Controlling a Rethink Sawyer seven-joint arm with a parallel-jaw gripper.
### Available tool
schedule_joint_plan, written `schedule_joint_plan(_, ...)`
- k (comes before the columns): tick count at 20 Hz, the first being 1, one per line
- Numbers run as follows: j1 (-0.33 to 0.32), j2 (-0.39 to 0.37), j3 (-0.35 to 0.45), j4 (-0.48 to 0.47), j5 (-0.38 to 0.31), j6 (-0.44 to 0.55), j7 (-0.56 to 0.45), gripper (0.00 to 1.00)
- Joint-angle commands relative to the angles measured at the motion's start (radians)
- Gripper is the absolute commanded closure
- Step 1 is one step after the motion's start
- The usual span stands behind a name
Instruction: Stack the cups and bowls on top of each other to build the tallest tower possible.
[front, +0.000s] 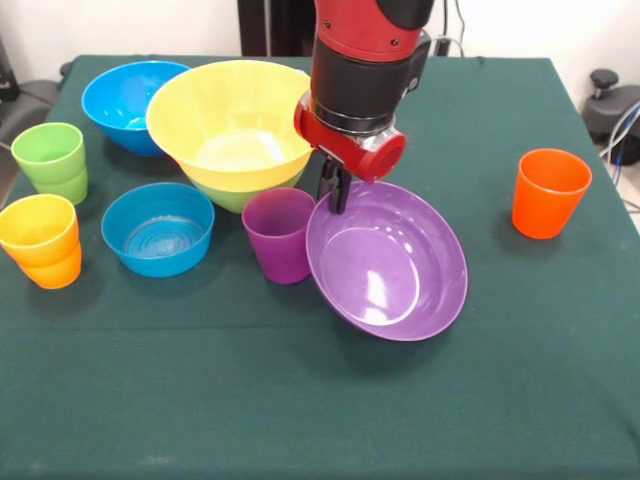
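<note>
My gripper (337, 198) comes down at the table's middle and is shut on the far rim of the purple bowl (390, 265). That bowl hangs tilted, its inside facing the camera. Just to its left a purple cup (278, 237) stands upright, touching or nearly touching the bowl. Behind the cup, the big yellow bowl (228, 122) sits nested in a lime green bowl (238, 196). A big blue bowl (125, 100) is at the far left, and a smaller blue bowl (158, 230) is nearer. A green cup (52, 160) stands at the left edge. A yellow-orange cup (38, 230) stands near it.
A lone orange cup (548, 192) stands upright at the right on the dark green tablecloth (300, 400). The arm's red and black wrist (365, 70) hides part of the yellow bowl's right rim. The table edges run close to the left-hand cups.
</note>
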Motion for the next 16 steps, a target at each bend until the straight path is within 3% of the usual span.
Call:
schedule_joint_plan(1,-0.009,0.028,0.140,0.048,-0.083,-0.008,-0.064,1.00)
schedule_joint_plan(16,-0.006,-0.006,0.135,0.069,-0.087,0.027,-0.061,1.00)
